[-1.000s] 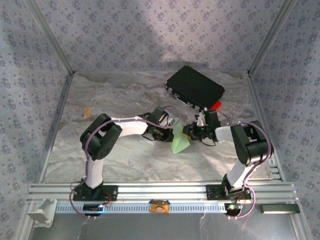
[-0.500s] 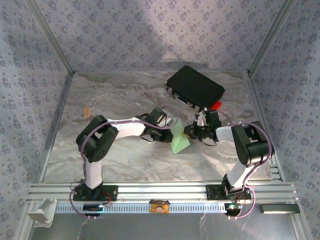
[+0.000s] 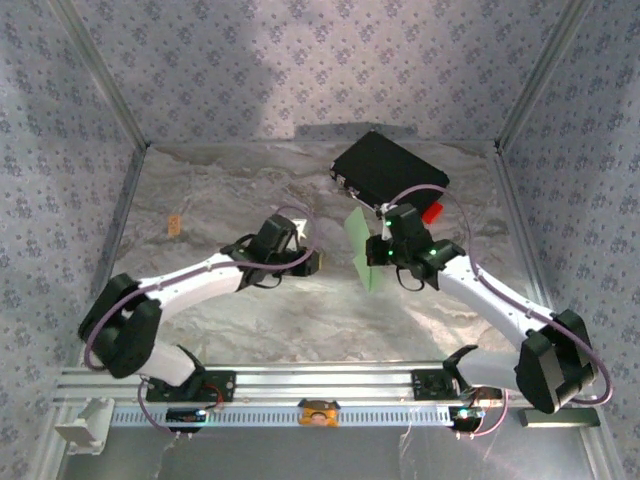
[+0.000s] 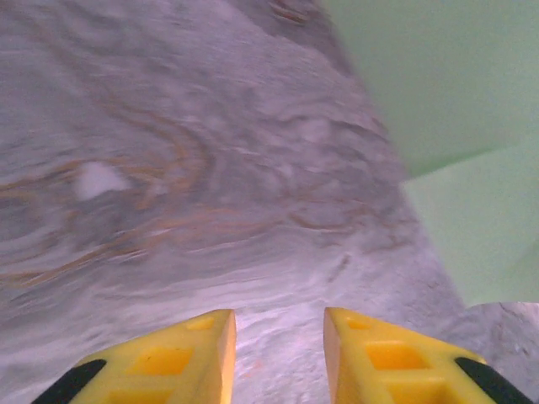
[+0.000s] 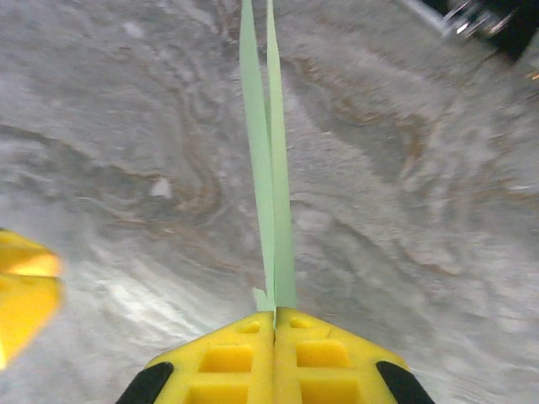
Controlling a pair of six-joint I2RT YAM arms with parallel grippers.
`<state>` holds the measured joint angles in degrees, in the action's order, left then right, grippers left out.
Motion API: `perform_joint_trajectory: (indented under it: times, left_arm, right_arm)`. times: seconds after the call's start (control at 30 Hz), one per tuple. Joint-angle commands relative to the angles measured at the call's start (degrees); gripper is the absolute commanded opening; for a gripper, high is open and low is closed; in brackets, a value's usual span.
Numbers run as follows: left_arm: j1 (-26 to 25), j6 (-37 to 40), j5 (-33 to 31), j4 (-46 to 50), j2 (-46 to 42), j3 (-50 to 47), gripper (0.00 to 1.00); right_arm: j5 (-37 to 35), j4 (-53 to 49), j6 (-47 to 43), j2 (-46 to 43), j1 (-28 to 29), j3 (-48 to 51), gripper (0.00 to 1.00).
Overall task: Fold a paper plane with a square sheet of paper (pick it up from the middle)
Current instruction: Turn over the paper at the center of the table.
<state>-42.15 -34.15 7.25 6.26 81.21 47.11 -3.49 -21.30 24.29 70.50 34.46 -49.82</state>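
Pale green sheet of paper [image 3: 362, 250] — folded double, held on edge.

The paper [image 5: 274, 210] is a plain pale green, and the left claw [image 4: 278, 324] and the right claw [image 5: 274, 318] both have bright yellow fingers with black patches towards the back. The table [image 3: 220, 190] is marbled in grey and white with faint tan veins, the walls [image 3: 300, 60] are pale lilac-grey with a small repeating floral print, and the rail [image 3: 320, 382] is bare silver metal. The case [image 3: 390, 172] is black, the tab [image 3: 432, 212] red, the arms [image 3: 195, 280] white and black with purple cables, and a small scrap [image 3: 174, 224] on the table is orange-tan.
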Motion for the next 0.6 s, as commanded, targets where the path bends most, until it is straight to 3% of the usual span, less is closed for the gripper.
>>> perform_joint_trajectory:
  times: [0.0,0.1,0.27,0.4,0.57]
  left_arm:
    - [2.0,-2.7,-7.4,-0.4,-5.8,-3.8,0.36]
    - [4.3,-5.0,-10.2,1.0,-10.3,-6.6,0.38]
    - [7.3,-9.6,-16.6,4.1,-17.5,-11.1,0.41]
    - [9.3,-11.9,-20.0,7.1,-22.6,-13.3,0.44]
    - [11.0,-11.8,-21.3,10.6,-25.2,-13.5,0.45]
  right_arm:
    - [-29.2,-15.1,-1.9,1.4,6.2,-3.0,0.01]
    - [-43.7,-21.9,2.8,5.0,11.7,-6.0,0.00]
    - [-51.6,-28.1,8.1,14.9,18.0,-10.2,0.00]
    - [-48.3,-32.0,11.2,25.0,20.5,-16.0,0.00]
    - [-32.9,-22.3,7.4,30.0,21.5,-17.8,0.03]
